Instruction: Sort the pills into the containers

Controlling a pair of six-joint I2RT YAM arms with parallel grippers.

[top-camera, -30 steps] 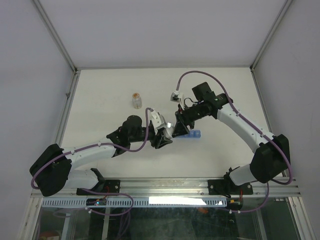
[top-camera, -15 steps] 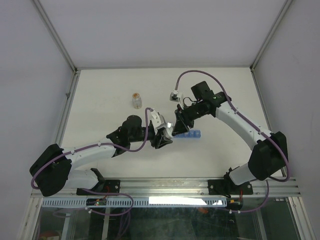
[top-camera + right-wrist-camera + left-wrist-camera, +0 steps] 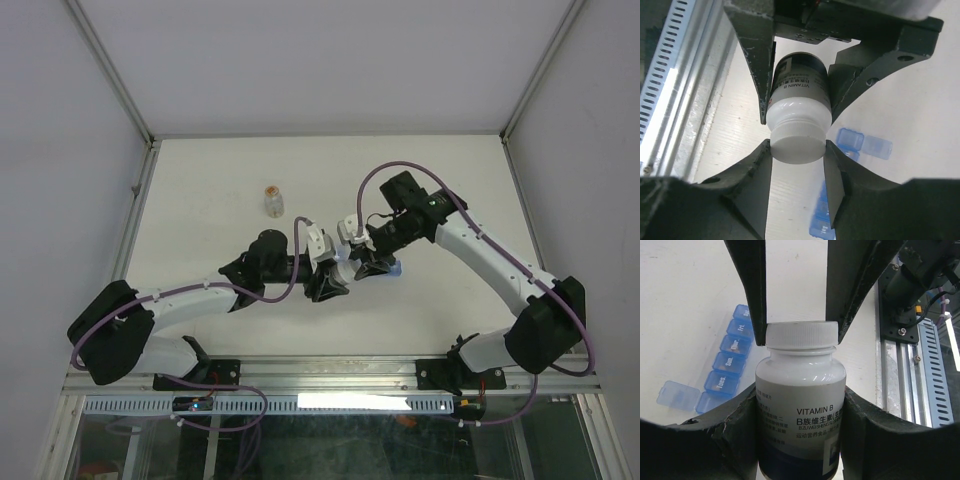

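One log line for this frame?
left gripper: shut on vitamin bottle; right gripper: shut on cap; containers: one end lid open

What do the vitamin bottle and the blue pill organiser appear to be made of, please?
Vitamin bottle: probably opaque white plastic, smooth with a slight sheen, wrapped in a printed label. Pill organiser: likely translucent blue plastic; its lids look tinted and see-through.

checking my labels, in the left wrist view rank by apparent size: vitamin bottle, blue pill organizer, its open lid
1. vitamin bottle: largest by far, though it sits nearest the camera, which inflates it
2. blue pill organizer
3. open lid: smallest
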